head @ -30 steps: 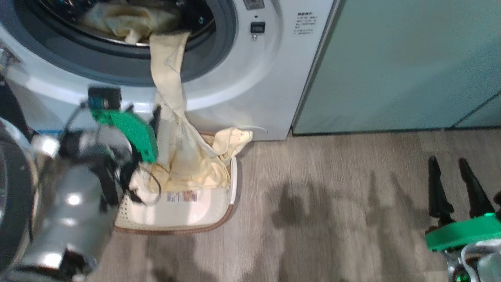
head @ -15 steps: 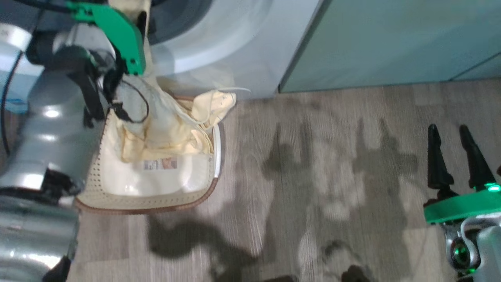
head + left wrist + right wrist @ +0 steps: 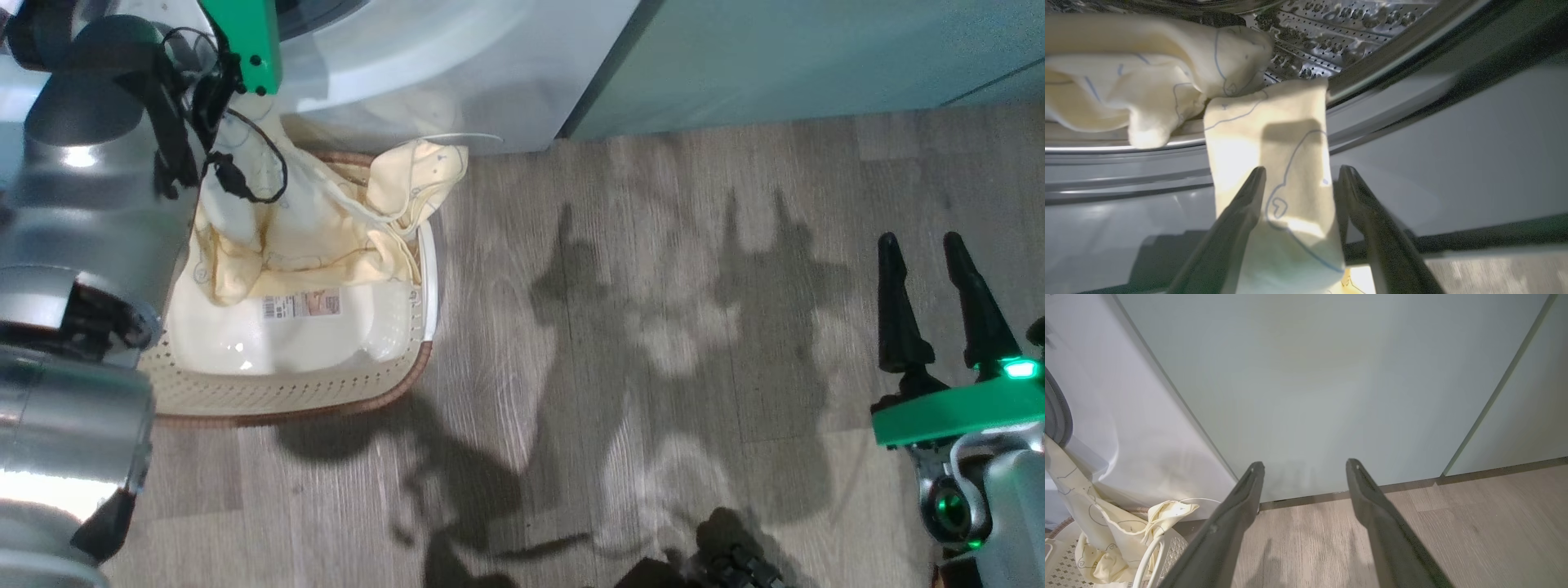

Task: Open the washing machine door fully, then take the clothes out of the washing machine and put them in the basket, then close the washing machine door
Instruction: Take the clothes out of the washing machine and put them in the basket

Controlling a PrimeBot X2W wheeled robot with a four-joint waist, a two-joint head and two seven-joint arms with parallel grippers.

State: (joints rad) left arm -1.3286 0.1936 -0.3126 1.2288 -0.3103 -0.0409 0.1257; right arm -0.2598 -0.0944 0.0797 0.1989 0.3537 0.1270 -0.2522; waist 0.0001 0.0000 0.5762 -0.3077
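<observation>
Brightly lit from overhead in the head view, with dark, fairly crisp shadows across the wood floor (image 3: 653, 343) and white glare on the silver left arm (image 3: 82, 204) and the basket (image 3: 286, 396) bottom. Washed out on the washing machine (image 3: 424, 73) front. Dimmer in the left wrist view, with soft blur on the clothes (image 3: 1274, 163) and gleams off the drum (image 3: 1331, 32). Bent at the edges in both wrist views; even, flat light on the cabinet doors (image 3: 1331, 375).
</observation>
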